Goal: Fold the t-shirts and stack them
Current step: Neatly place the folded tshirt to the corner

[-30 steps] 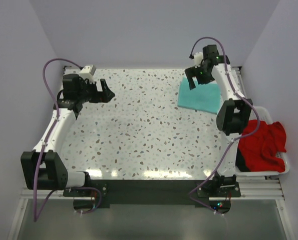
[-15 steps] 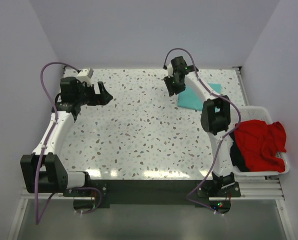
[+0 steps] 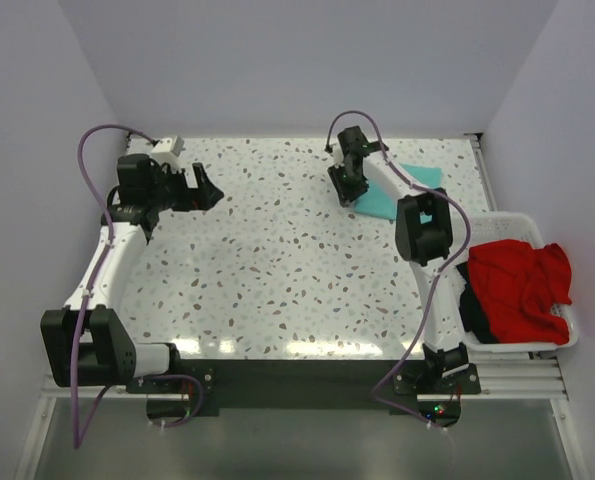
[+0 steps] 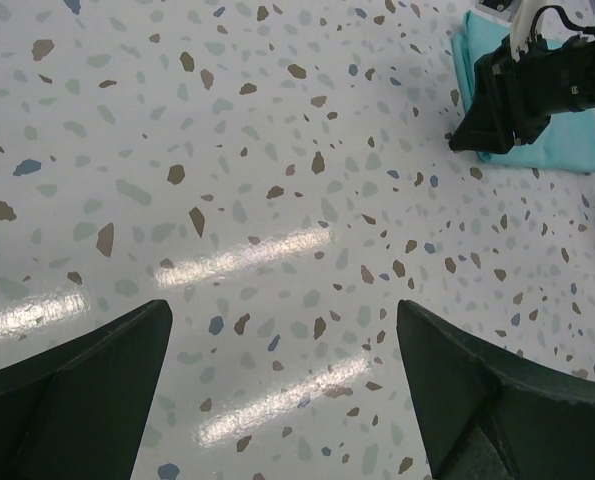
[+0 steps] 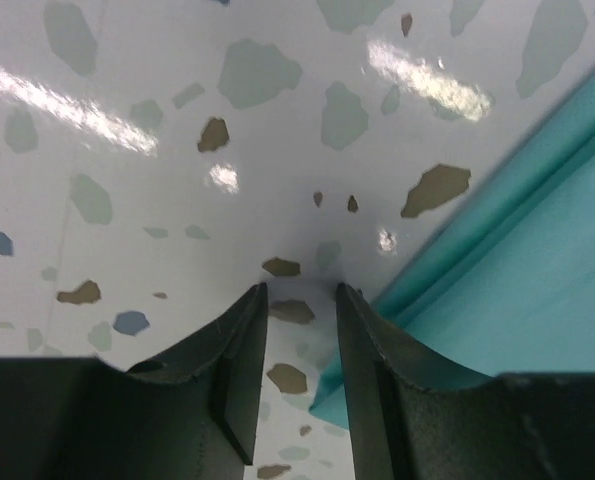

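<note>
Top view, bottom edge: both arm bases sit on the dark rail (image 3: pixel 307 368) at the near side of the speckled table (image 3: pixel 277 270). The left arm (image 3: pixel 99 268) runs up the left side of the frame. The right arm (image 3: pixel 424 228) runs from lower right toward upper centre. Middle right, just off the table: a white slatted basket (image 3: pixel 522 217) with the red t-shirt (image 3: pixel 522 285) bunched inside it, unfolded, lapping over the rim on the right. A dark patch (image 3: pixel 474 312) shows at the basket's left side beside the red cloth; cannot tell what it is. Upper left of the frame: the left gripper (image 3: pixel 209 188) is over bare table, pointing toward the centre, well apart from either shirt. In its wrist view the fingers (image 4: pixel 77 400) stand wide apart, one in each lower corner, with only table top between them. Upper centre: the right gripper (image 3: pixel 349 190) is down at the table, at the left edge of the teal t-shirt (image 3: pixel 424 177). That shirt lies flat on the far right part of the table, folded to a neat rectangle, and the right arm's white link partly covers it in the top view. Right wrist view: the fingers (image 5: pixel 227 370) are close together with a narrow slit of table between them and nothing clamped. The tips are low over the surface; cannot tell whether they touch it. They sit just beside the layered teal edge, which fills the lower right of that frame. Left wrist view, upper right corner: the same gripper shows against the shirt's left edge.
</note>
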Tool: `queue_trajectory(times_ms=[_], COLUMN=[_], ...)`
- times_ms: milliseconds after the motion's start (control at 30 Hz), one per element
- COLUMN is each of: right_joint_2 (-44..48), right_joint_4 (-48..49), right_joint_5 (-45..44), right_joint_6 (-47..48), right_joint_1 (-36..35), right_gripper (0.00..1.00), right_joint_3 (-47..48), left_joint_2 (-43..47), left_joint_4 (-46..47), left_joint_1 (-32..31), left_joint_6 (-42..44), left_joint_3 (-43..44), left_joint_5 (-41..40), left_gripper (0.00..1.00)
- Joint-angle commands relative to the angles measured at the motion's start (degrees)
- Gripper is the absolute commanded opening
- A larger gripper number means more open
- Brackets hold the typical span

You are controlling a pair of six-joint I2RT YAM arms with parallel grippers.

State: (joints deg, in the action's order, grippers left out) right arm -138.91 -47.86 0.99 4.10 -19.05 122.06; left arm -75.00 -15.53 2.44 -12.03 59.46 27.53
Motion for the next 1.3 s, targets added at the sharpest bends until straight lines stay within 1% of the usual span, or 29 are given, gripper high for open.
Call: queue_trajectory(times_ms=[0,200,433,733,900,1033,1267], right_joint_2=[-0.4,1.36,3.47,5.14,5.84,6.72,6.64], right_joint_4=[1.54,1.19,0.57,-0.31,-0.83,-0.75,-0.66], right_joint_5=[-0.91,-3.01,-4.16,-5.65,-8.02,-8.64,-8.55], right_joint_6=[0.73,3.63,9.34,15.58,20.24,21.65,22.36], right_joint_1=[0.33,3.66,8.06,11.05,12.37,14.3,16.06], right_gripper=[0.37,0.38,0.37,0.37,0.37,0.37,0.37], right_joint_3=[-1.03,-4.63,-8.33,-10.79,-12.46,-13.34,-12.11], left_joint_2=[1.35,1.35,0.82,0.38,0.65,0.56,-0.41], left_joint_4=[1.03,0.5,1.2,1.38,0.68,0.94,1.29], left_joint_1=[0.81,1.61,1.87,1.87,1.87,2.05,2.05], left_joint_6=[-0.36,-0.1,-1.06,-1.59,-0.89,-1.24,-1.77], left_joint_3=[0.57,0.57,0.57,0.74,1.09,1.1,1.18], left_joint_5=[1.12,1.56,2.44,2.79,2.44,2.62,3.32], left_gripper=[1.0,1.0,1.0,1.0,1.0,1.0,1.0])
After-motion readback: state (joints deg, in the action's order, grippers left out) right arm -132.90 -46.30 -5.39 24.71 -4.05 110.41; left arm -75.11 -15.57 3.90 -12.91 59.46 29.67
